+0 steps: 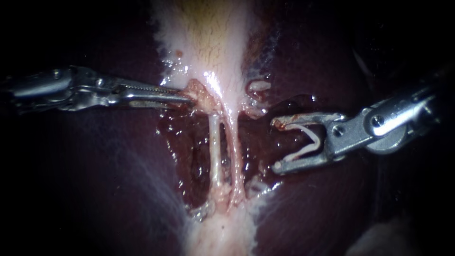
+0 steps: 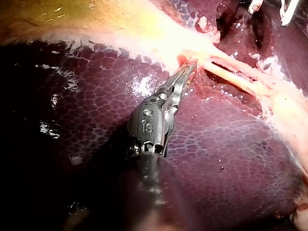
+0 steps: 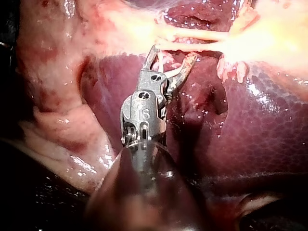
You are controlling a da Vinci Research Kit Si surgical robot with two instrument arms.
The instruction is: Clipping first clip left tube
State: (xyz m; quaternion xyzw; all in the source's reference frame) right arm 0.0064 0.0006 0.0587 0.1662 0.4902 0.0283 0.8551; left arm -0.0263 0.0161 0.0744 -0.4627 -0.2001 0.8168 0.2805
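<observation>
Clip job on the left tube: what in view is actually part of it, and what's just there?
In the job:
left tube
clip, carried by the right instrument
left instrument, holding tissue at the tubes' upper end

Just there:
right tube
gallbladder
liver

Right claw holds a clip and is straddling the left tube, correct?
No. The right instrument's claw holds the clip, but it stands clear of the left tube, not around it; the endoscope view shows this.
</observation>
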